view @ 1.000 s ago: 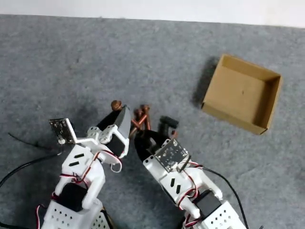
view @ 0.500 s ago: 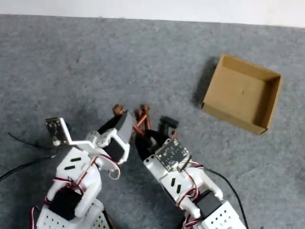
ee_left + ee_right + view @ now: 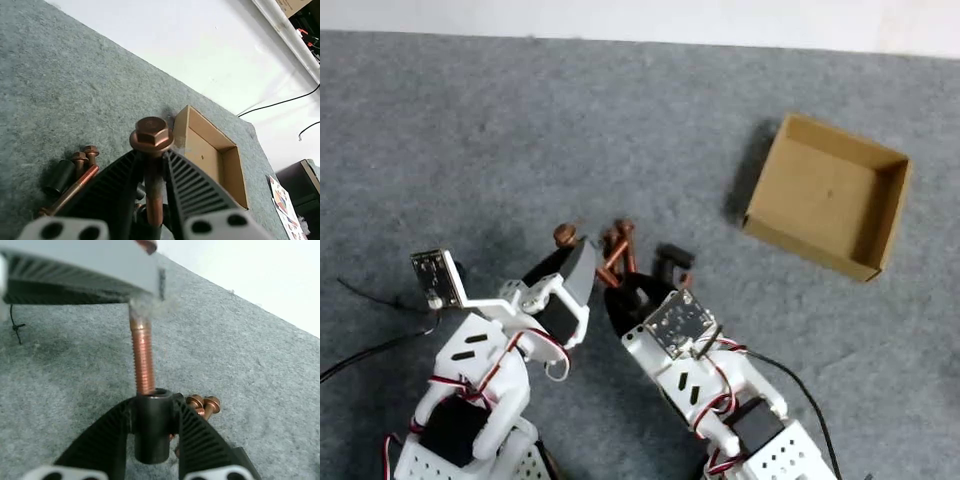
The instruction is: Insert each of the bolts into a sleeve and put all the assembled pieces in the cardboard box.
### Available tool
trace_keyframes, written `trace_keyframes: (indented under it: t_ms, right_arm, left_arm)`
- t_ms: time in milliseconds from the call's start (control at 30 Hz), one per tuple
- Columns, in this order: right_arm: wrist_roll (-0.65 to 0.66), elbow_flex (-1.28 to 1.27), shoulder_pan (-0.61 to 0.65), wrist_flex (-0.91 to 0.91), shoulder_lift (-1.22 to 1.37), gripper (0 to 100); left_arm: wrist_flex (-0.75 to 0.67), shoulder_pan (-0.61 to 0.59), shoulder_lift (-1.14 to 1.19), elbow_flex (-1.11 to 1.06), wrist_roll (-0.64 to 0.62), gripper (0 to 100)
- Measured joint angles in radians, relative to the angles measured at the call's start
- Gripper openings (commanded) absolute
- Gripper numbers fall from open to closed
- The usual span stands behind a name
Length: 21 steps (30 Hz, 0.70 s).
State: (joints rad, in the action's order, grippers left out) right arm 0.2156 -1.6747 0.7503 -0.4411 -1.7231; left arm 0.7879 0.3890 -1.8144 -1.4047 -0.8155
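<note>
There are 4 bolts as far as they can be counted. 1 bolt (image 3: 151,136) stands clamped between the ribbed fingers of the left gripper (image 3: 152,152), hex head up. 3 loose bolts (image 3: 617,247) lie bunched on the mat just ahead of both arms, though their shafts overlap and the count is unsure.

There are at least 3 sleeves. 1 black sleeve (image 3: 152,432) is gripped upright by the right gripper (image 3: 154,402), and the clamped bolt's threaded tip meets its open top. The spare sleeves lie beside the loose bolts.

The 1 cardboard box (image 3: 807,243) sits open well off to the right arm's side, apart from everything else.

All of it rests on a grey felt-like mat (image 3: 470,120). Past its far edge is a plain white floor (image 3: 175,40) with a black cable (image 3: 280,102) trailing across it.

Against 1 second ago, the left arm has pulled back toward its base and swung slightly, bringing the bolt head nearer the right gripper. The right arm, the loose parts and the box lie as they did.
</note>
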Motion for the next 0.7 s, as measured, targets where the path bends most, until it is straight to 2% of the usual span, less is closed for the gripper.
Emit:
trace_keyframes:
  t_ms: [233, 400, 700]
  right_arm:
    - [0.002, 0.0, -0.003, -0.003, 0.003, 0.5]
    - [0.002, 0.0, -0.005, -0.003, 0.003, 0.5]
    - [0.002, 0.0, -0.003, -0.031, 0.003, 0.5]
  left_arm:
    - [0.006, 0.017, 0.0, -0.048, 0.009, 1]
    - [-0.063, 0.028, 0.0, -0.094, 0.068, 1]
    - [-0.087, 0.028, 0.0, -0.109, 0.066, 1]
